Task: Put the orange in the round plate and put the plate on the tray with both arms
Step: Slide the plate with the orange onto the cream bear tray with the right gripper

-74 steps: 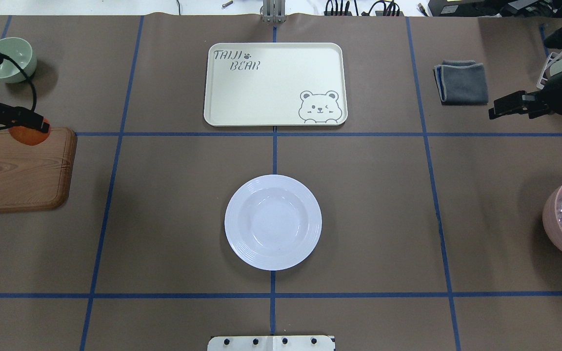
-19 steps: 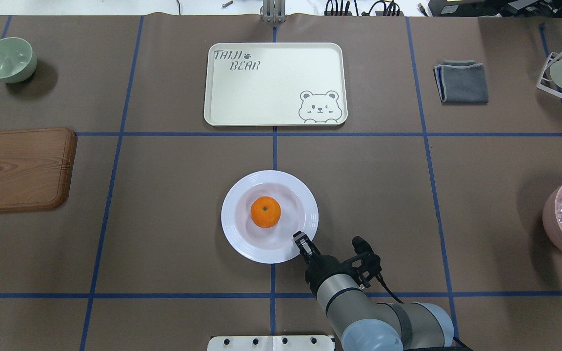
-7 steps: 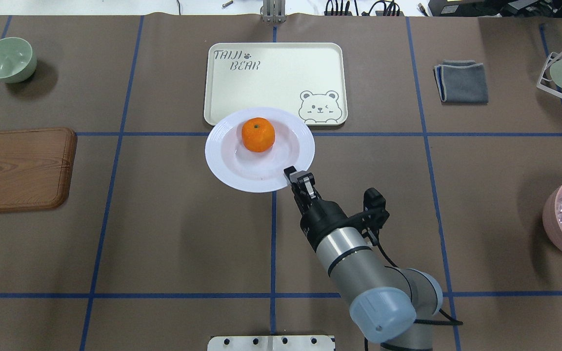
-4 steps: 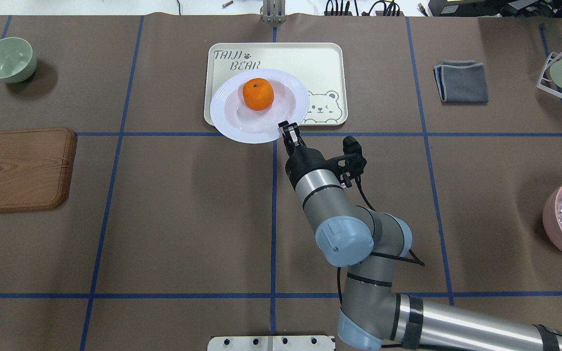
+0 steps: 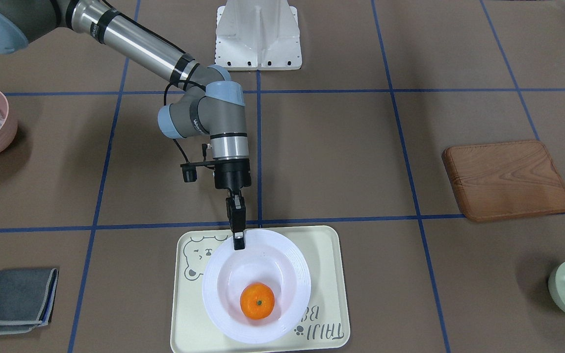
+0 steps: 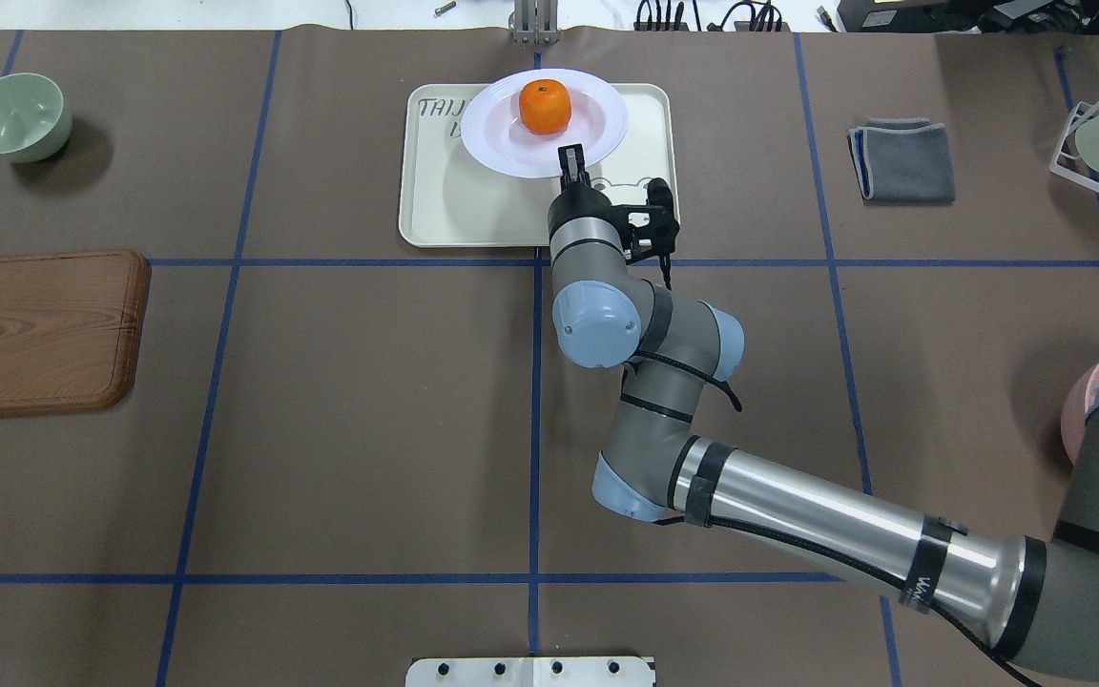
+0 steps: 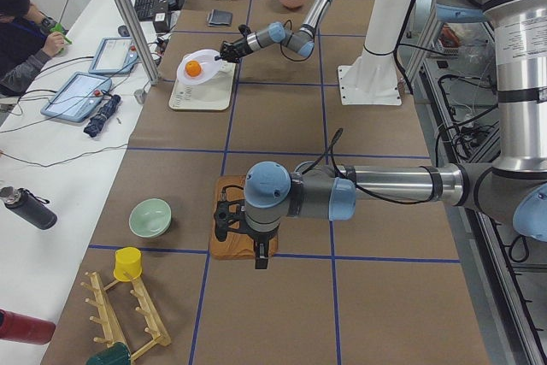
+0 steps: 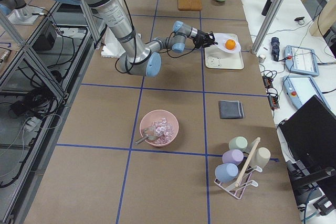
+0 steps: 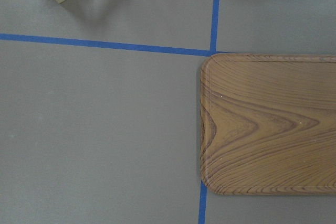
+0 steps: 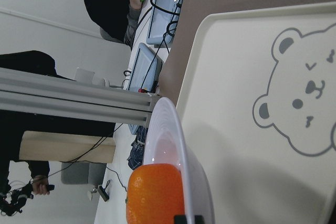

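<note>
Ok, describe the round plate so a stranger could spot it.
Find the cream bear tray, far middle of the table. Over it, held by the right gripper, is the round plate: white, ridged, carrying an orange, unlike the empty green bowl.

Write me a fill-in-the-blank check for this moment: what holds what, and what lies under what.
1. The round plate holds one ___.
2. The pincer shut on the plate's rim belongs to the ___ arm.
3. Directly below the plate lies the cream ___.
4. The wooden board is partly in the view of the ___ wrist camera.
Missing words: orange; right; tray; left.
</note>
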### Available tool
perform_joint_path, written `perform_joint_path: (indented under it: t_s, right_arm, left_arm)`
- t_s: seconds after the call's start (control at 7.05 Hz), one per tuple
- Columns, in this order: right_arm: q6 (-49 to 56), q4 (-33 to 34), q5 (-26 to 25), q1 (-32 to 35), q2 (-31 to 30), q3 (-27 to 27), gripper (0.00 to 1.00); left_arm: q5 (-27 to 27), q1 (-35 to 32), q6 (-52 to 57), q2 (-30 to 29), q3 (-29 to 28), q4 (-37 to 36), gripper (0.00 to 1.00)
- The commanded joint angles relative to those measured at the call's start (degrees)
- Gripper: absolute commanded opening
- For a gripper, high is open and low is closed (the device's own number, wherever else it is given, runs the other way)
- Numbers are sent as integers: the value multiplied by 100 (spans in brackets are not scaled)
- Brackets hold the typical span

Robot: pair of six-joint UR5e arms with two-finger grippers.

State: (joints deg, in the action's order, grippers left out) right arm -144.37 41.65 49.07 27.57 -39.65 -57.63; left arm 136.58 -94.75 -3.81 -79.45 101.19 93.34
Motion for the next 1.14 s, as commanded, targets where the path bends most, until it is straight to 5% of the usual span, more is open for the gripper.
perform_joint_path:
  t_s: [0.0,0.28,0.43,0.57,0.71,0.99]
  right_arm:
    - [-285,44,-12,-50,353,534,0]
    - [-206,71,102,-111,300,464,23]
    - [438,71,155,-260,74,263,53]
    - [1184,71,138,-374,-233,-322,100]
    - [1766,88,843,-271,-445,-858,100]
    - [3449,1880,2913,465,-562,-1774,100]
  left_arm:
    - [0,0,3,0,-3,0,98]
    - [0,0,3,0,6,9,98]
    - [0,0,3,-17,23,9,98]
    - [0,0,3,-35,15,9,98]
    - [0,0,3,-26,15,9,98]
    - [0,0,3,-9,6,9,98]
